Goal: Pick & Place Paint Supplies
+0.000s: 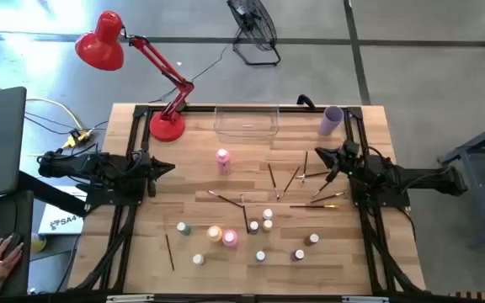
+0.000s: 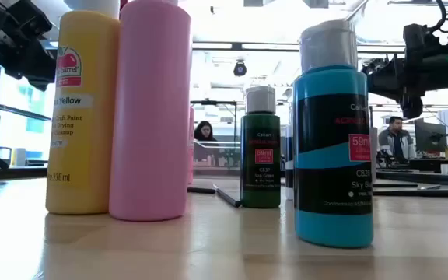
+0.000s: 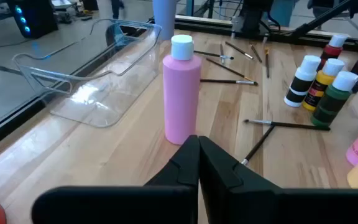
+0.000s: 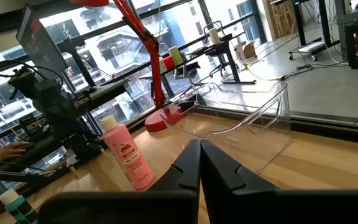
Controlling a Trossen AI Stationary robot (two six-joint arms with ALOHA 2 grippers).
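A tall pink paint bottle (image 1: 223, 160) (image 3: 181, 93) (image 4: 127, 155) stands upright on its base mid-table. My left gripper (image 1: 168, 167) (image 3: 197, 149) hovers shut to its left, touching nothing. My right gripper (image 1: 320, 153) (image 4: 200, 152) is shut too, at the right, near several thin paintbrushes (image 1: 297, 181) lying flat on the wood. A yellow-orange bottle (image 1: 215, 233) (image 2: 82, 109) and another pink bottle (image 1: 230, 239) (image 2: 149, 109) stand side by side near the front edge. Several tiny white-capped bottles (image 1: 263, 223) (image 2: 260, 152) stand around them.
A clear plastic bin (image 1: 247, 120) (image 3: 98, 74) sits at the far edge, with a lilac cup (image 1: 332, 120) to its right and a red desk lamp (image 1: 167, 124) to its left. One brush (image 1: 169, 251) lies alone at the front left. A person's hand (image 1: 2, 257) rests off the table, left.
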